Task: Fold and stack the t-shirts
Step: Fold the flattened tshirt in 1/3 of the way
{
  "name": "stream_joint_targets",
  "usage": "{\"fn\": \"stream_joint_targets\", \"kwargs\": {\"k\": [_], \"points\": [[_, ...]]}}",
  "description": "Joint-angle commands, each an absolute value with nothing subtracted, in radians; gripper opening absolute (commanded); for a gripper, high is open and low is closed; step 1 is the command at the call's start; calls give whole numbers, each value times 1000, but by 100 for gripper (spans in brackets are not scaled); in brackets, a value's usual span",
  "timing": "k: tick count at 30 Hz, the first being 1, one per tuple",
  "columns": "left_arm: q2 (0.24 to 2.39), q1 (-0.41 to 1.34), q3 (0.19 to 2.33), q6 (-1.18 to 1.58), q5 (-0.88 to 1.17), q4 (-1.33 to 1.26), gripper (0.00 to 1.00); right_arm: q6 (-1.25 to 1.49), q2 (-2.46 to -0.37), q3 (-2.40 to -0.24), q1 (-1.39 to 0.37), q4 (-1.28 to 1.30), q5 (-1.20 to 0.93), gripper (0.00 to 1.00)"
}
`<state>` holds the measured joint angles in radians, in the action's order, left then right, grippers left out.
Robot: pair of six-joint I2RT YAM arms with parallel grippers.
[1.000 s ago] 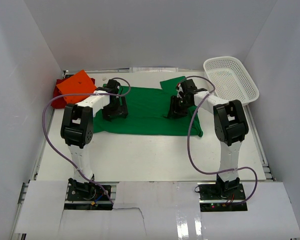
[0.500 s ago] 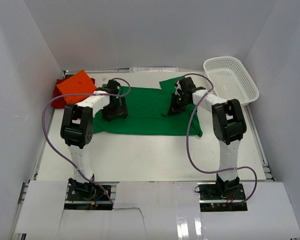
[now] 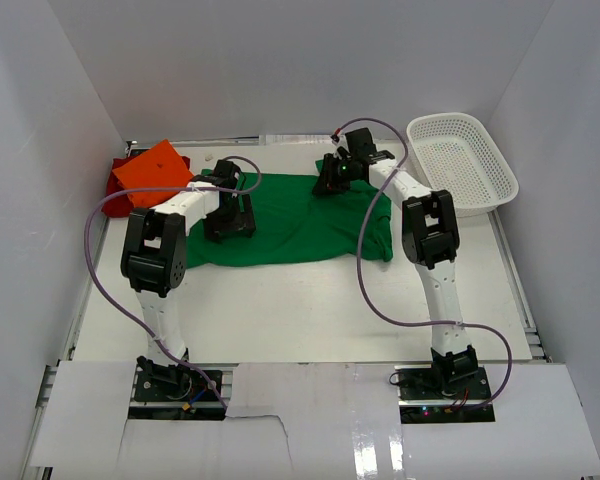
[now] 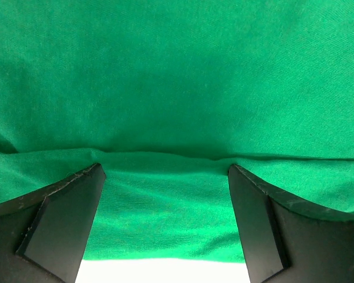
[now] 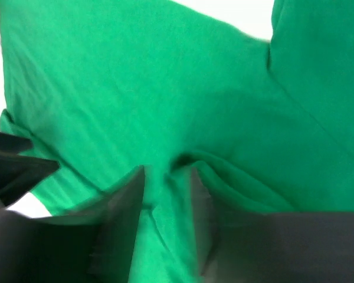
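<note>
Cloth of green t-shirt (image 5: 165,88) bunches softly between right fingers (image 5: 121,218).

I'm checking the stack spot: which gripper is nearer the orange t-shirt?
Left. The left gripper is over the green t-shirt, just right of the orange t-shirt; the right gripper is farther right, at the green t-shirt's far edge.
</note>
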<state>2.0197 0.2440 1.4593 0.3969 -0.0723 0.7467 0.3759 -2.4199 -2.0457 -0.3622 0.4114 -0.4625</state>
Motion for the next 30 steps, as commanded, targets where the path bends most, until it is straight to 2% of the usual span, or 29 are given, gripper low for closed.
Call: {"fn": "stream_joint_targets", "kwargs": {"k": [1, 2, 3, 6, 20, 24, 30], "points": [[2051, 232, 1399, 397, -66, 798, 98, 394, -2471, -2155, -364, 407, -538, 49], [2051, 232, 1397, 394, -64, 798, 98, 388, -2474, -2155, -362, 405, -514, 59], [2051, 232, 1397, 396, -63, 798, 98, 379, -2461, -2149, -362, 402, -499, 65], [2048, 232, 1397, 393, -63, 798, 98, 344, -2390, -2065, -360, 362, -459, 67], [2092, 212, 1542, 405, -138, 850, 98, 184, -1899, -1612, -344, 379, -338, 66], [2103, 210, 1555, 405, -143, 853, 98, 173, -1849, -1469, -345, 508, -301, 61], [2118, 210, 1559, 408, -156, 856, 98, 176, -1743, -1261, -351, 502, -155, 60]]}}
